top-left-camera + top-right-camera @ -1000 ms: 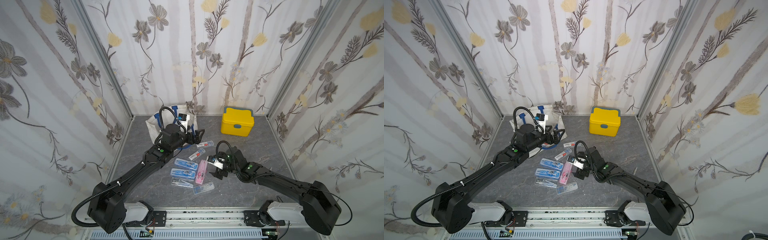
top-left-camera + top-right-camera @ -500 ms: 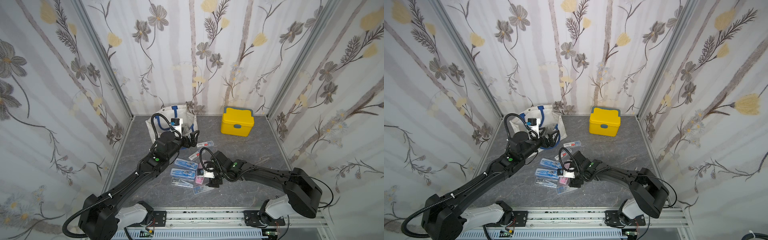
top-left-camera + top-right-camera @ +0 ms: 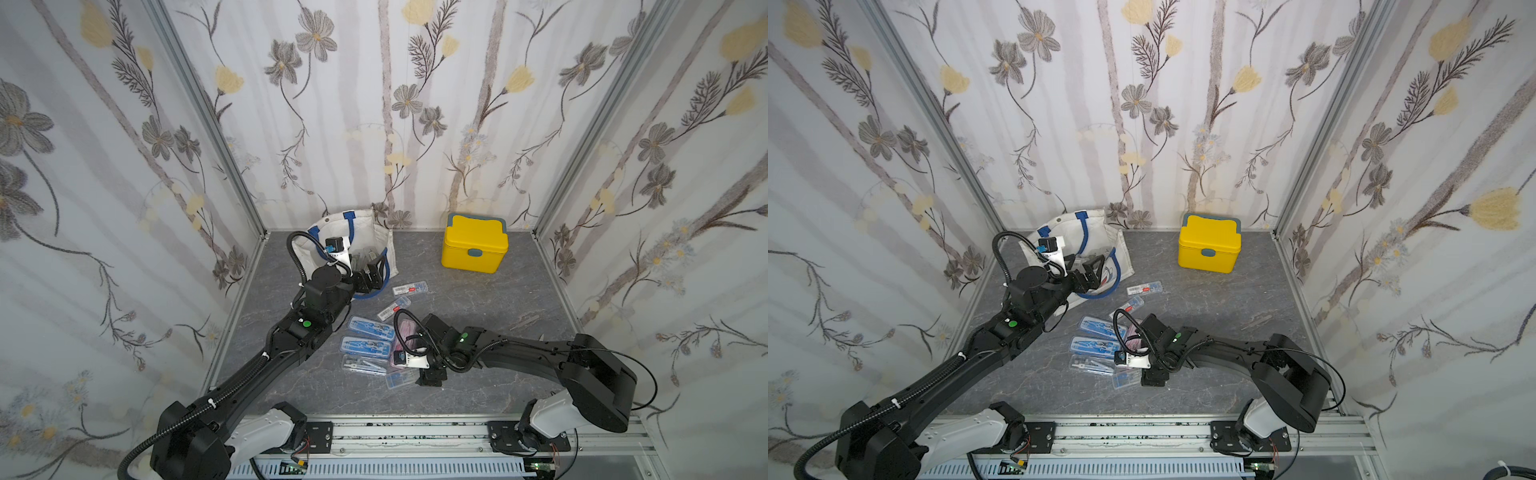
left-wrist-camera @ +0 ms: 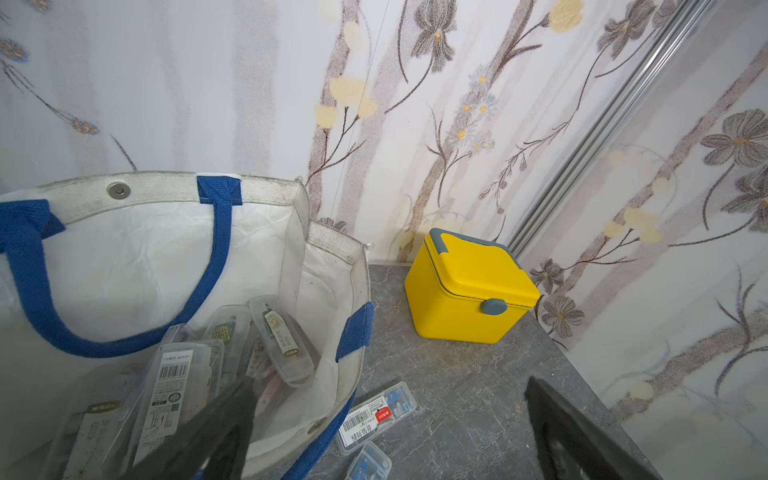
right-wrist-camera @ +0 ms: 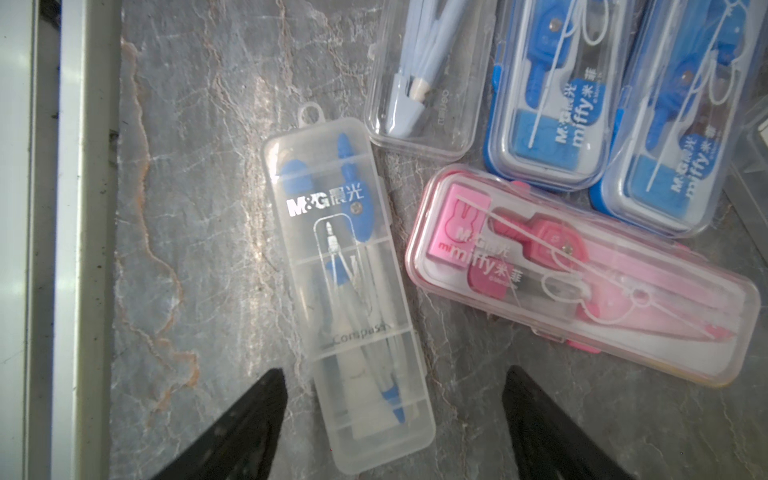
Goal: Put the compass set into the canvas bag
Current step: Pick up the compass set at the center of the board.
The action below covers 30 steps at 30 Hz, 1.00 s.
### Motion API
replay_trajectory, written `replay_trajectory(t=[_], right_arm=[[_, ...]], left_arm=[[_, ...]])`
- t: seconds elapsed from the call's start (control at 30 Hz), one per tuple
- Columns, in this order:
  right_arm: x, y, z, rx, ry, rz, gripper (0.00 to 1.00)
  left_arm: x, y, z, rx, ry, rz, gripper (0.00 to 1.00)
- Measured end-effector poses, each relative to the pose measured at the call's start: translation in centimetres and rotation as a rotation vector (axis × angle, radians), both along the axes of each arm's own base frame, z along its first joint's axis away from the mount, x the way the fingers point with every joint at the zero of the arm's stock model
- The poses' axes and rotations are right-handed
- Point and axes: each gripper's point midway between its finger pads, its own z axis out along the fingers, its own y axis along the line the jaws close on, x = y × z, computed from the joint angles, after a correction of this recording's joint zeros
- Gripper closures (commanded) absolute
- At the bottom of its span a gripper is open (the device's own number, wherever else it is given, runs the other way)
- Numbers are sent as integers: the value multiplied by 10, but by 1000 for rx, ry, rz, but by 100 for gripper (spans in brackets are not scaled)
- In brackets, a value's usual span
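The back wall [image 3: 374, 124] and both side walls [image 3: 83, 208] wore the same pale wallpaper, striped in soft grey and beige, with trailing dark stems, grey blossoms and a few yellow ones. Slim aluminium corner posts [image 3: 208, 120] ran up where the walls met. The floor [image 3: 457, 299] was a dark grey slab veined like marble, with faint rust-coloured cracks showing in the right wrist view. A scuffed metal rail [image 3: 415, 436] lay along the front edge. The light was bright and even, the shadows soft.

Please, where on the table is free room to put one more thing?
Bare table lies between the yellow box and the right arm, and before the front rail. Crowded: the compass cases between the canvas bag and the right gripper.
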Motion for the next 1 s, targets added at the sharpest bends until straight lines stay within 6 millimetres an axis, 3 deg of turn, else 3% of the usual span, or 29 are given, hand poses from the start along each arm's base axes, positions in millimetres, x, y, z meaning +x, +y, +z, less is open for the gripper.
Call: replay_trajectory(t=[0.43, 0.67, 1.0], right_arm=[[0, 7, -21, -49, 44, -2, 30], [-2, 9, -23, -59, 64, 8, 44], [-1, 7, -22, -70, 46, 23, 55]], left_arm=[[0, 1, -3, 1, 7, 4, 0], [-1, 2, -5, 2, 9, 4, 0], [1, 2, -8, 6, 16, 6, 0]])
